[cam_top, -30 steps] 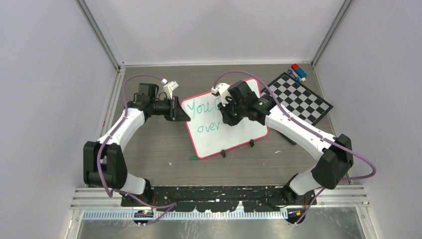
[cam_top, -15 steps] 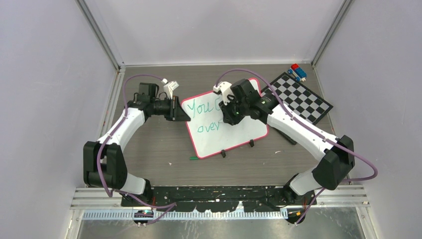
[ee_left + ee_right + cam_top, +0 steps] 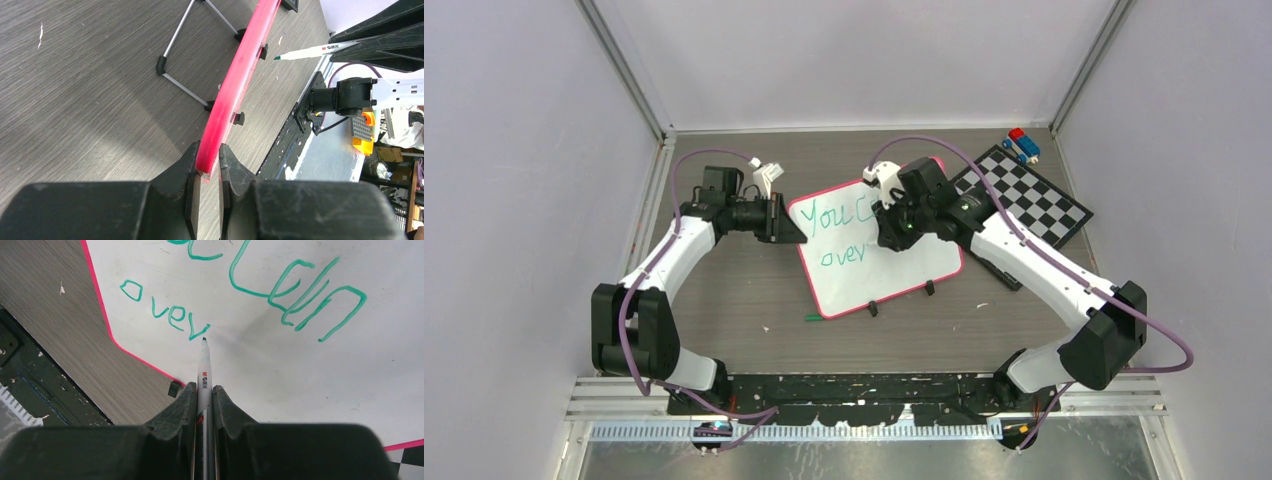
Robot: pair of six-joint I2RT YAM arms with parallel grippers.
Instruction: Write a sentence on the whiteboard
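Left: the left gripper [image 3: 790, 228] was closed on the pink-red rim of the whiteboard [image 3: 894, 272] at its left edge. The wrist view showed both fingers pressed flat against the rim [image 3: 239, 75], which steadied the propped board on the table. This arm had not shifted over the last second.

Centre: the whiteboard stood tilted between the two arms, its two black clips toward the arm bases. The sentence [image 3: 172, 320] was unfinished. "You" and "can" filled the first line, and "over" began the second.

Centre-right: the marker [image 3: 204, 367] was clamped between the closed fingers of the right gripper [image 3: 204, 390], with its green tip just past the "r" of "over". Whether the tip touched the surface could not be told.

What changed: within the last second the right gripper [image 3: 896, 228] had risen a little and edged slightly to the right. This uncovered the "C" after "You" in the overhead view. No new stroke could be made out there. The move likely set up the next letter, with "come" and "this" left to write.

Right: the checkered board [image 3: 1029, 205] lay just beyond the whiteboard, untouched.
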